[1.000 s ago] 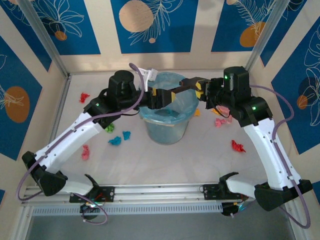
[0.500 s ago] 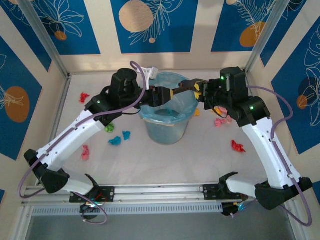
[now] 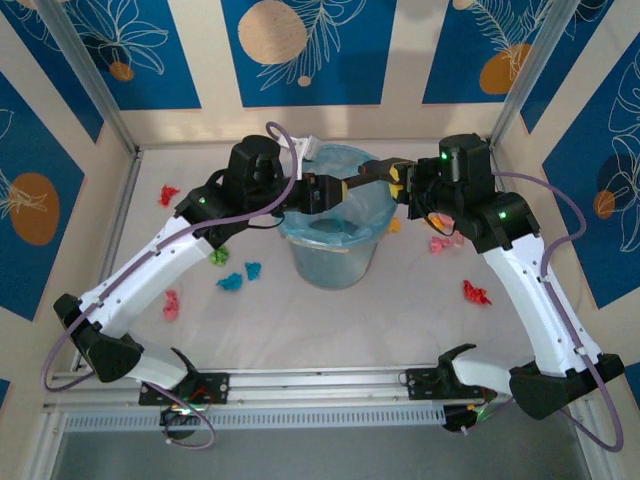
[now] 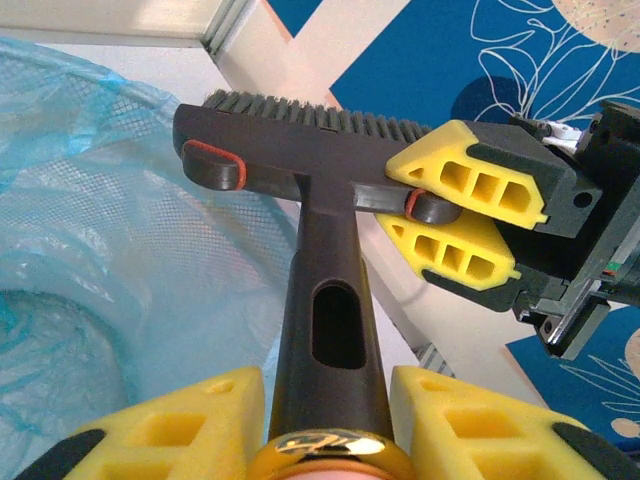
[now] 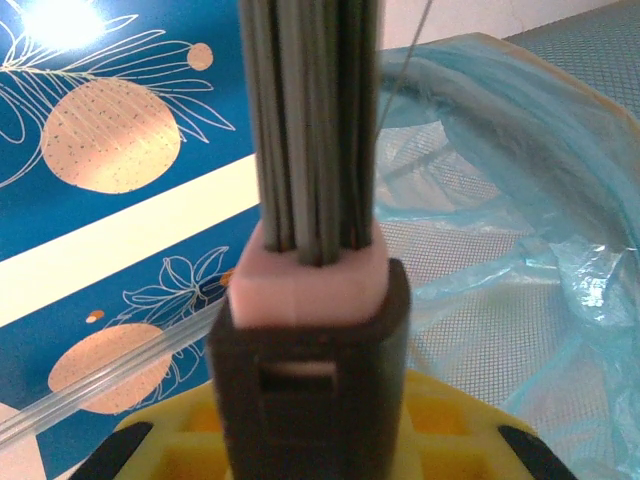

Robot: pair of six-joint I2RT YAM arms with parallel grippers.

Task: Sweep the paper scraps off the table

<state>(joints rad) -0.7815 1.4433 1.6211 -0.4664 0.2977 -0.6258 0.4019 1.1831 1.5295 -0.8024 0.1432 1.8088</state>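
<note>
Top camera sat high behind the arm bases, aimed steeply down; I saw the whole table out to the patterned wall. Left wrist camera rode close behind its own yellow fingers, facing along the brush toward the right gripper. Right wrist camera looked up the brush at very short range. All three shared the bin.
</note>
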